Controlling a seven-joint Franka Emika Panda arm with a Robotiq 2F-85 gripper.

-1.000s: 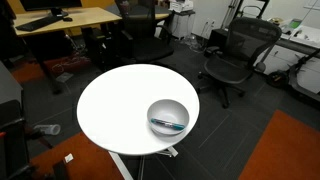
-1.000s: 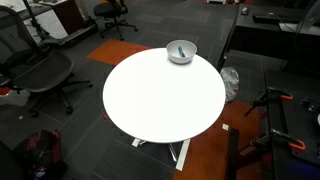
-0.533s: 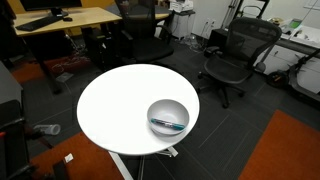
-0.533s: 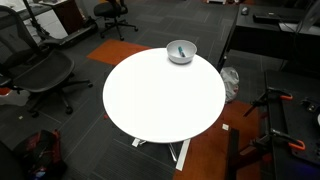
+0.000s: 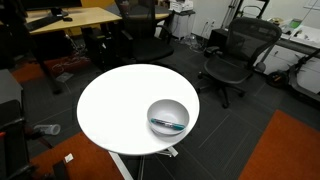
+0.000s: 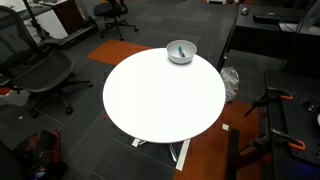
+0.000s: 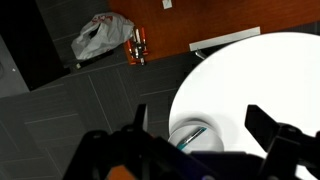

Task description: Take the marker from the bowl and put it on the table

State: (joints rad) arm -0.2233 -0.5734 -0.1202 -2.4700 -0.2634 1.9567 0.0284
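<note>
The grey bowl (image 5: 168,112) sits near the edge of the round white table (image 5: 115,100). It shows in both exterior views (image 6: 181,56). The marker (image 5: 168,125), dark with a teal part, lies inside the bowl. In the wrist view my gripper (image 7: 204,125) is open and empty, high above the table (image 7: 255,75). The bowl (image 7: 180,130) with the marker (image 7: 193,134) lies below, between the two dark fingers and nearer the left finger (image 7: 140,118). My gripper is seen at the far left edge of only one exterior view.
Black office chairs (image 5: 235,55) and a wooden desk (image 5: 70,18) stand beyond the table. Another chair (image 6: 35,70) is beside it. A white plastic bag (image 7: 100,35) lies on the dark floor. Orange carpet (image 7: 220,15) borders the table's base.
</note>
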